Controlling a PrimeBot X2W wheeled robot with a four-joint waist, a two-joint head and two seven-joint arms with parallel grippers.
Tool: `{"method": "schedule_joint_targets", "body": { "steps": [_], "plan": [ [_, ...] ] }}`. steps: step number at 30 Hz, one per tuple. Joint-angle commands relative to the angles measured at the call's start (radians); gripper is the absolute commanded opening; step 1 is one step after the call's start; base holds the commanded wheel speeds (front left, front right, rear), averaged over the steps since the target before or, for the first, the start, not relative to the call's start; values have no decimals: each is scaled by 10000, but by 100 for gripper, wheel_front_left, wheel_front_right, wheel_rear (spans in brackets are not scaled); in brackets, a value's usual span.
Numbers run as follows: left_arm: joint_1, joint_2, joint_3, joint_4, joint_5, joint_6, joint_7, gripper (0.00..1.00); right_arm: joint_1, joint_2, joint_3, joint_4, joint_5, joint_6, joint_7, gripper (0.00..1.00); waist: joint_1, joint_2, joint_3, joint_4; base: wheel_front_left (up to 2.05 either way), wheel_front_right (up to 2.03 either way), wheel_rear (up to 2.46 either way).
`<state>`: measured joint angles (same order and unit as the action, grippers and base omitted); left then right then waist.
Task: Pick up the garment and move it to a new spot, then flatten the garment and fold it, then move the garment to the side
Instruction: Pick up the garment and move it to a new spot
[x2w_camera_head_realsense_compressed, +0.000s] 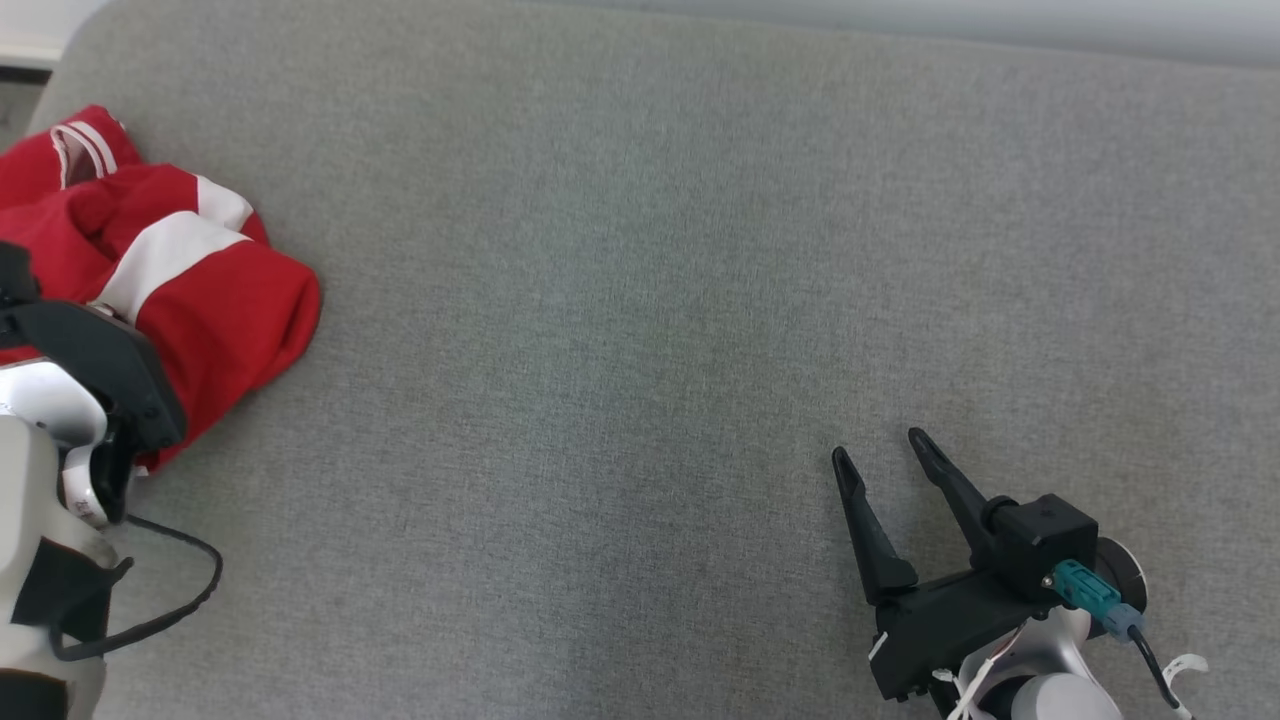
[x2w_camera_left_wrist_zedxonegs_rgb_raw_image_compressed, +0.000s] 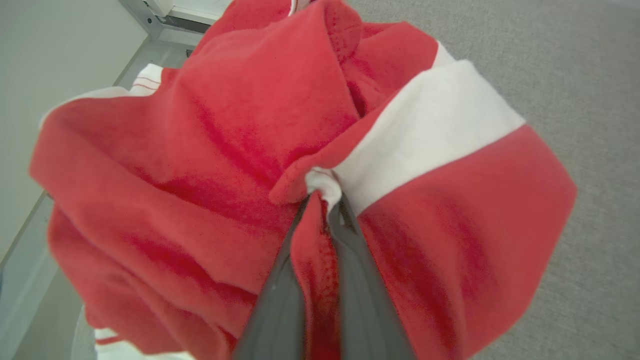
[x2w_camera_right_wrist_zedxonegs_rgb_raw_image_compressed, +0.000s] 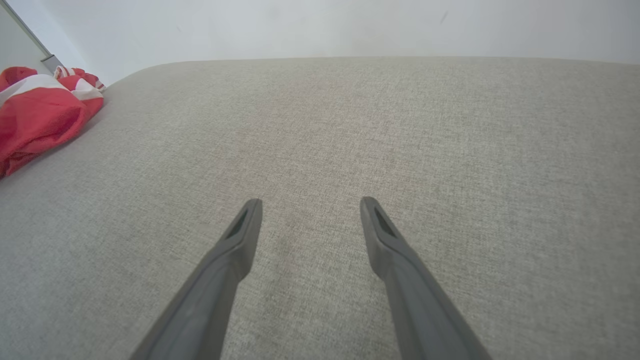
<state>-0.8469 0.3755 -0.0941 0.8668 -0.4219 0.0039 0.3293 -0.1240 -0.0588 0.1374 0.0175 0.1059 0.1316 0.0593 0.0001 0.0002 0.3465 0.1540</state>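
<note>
Pinching a garment (x2w_camera_left_wrist_zedxonegs_rgb_raw_image_compressed: 200, 150) fold in left tool (x2w_camera_left_wrist_zedxonegs_rgb_raw_image_compressed: 322, 200); holding right tool (x2w_camera_head_realsense_compressed: 877, 442) spread, empty, well apart from garment. Lift high, avoid dragging.

Right gripper (x2w_camera_head_realsense_compressed: 878, 446) – two long dark tapered fingers (x2w_camera_head_realsense_compressed: 868, 525), black housing (x2w_camera_head_realsense_compressed: 1040, 532), teal connector (x2w_camera_head_realsense_compressed: 1086, 591) (at its 4 o'clock). Left forearm (x2w_camera_head_realsense_compressed: 30, 470) – white shell, looping black cable (x2w_camera_head_realsense_compressed: 172, 600).

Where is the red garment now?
In the head view the garment lies bunched at the left edge of the grey cushion, the left tool shut on it.
</note>
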Motion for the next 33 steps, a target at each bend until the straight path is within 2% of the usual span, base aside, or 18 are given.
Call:
{"method": "schedule_joint_targets", "body": {
  "steps": [1, 7, 10, 13, 17, 23, 27, 29, 30, 33],
  "plan": [
    [-76, 75, 27, 32, -31, -21, -86, 0, -97, 22, 47, 106, 82, -17, -106, 100, -1, -2, -449, 117, 0, 0, 0],
    [-341, 512, 134, -508, -198, -319, -70, 0, -128, 69, 69, 616, 366, -17, -492, 100, -1, -2, -1273, 215, 0, 0, 0],
    [-515, 608, 320, -1020, -481, -471, 41, 0, -117, 87, 41, 990, 625, -17, -800, 100, -1, -2, -1787, 272, 0, 0, 0],
    [-693, 961, 236, -1710, -348, -476, 346, 0, -10, 90, -2, 1359, 1010, -17, -1114, 100, -1, -2, -2299, 294, 0, 0, 0],
    [-814, 1022, 99, -2648, -407, -627, 706, 0, 121, 88, -104, 1932, 1389, -17, -1531, 100, -1, -2, -3027, 254, 0, 0, 0],
    [-765, 719, -192, -3842, -632, -833, 1024, 0, 168, 92, -158, 2442, 1644, -17, -1854, 100, -1, -2, -3702, -120, 0, 0, 0],
    [-312, 119, -443, -4854, -1076, -921, 1103, 0, 39, 85, -161, 2604, 1586, -17, -1879, 100, -1, -2, -3973, -995, 0, 0, 0],
    [-118, -108, -552, -5259, -1137, -967, 1013, 0, 36, 79, -250, 2590, 1473, -17, -1860, 100, -1, -2, -4026, -1445, 0, 0, 0],
    [-118, -108, -552, -5259, -1137, -967, 1013, 0, 36, 79, -250, 2590, 1473, -17, -1860, 100, -1, -2, -4026, -1445, 0, 0, 0],
    [329, -459, -758, -5737, -1263, -978, 835, 0, 54, 76, -381, 2486, 1286, -18, -1756, 100, -1, -2, -4022, -2225, 0, 0, 0]
  ]
}}
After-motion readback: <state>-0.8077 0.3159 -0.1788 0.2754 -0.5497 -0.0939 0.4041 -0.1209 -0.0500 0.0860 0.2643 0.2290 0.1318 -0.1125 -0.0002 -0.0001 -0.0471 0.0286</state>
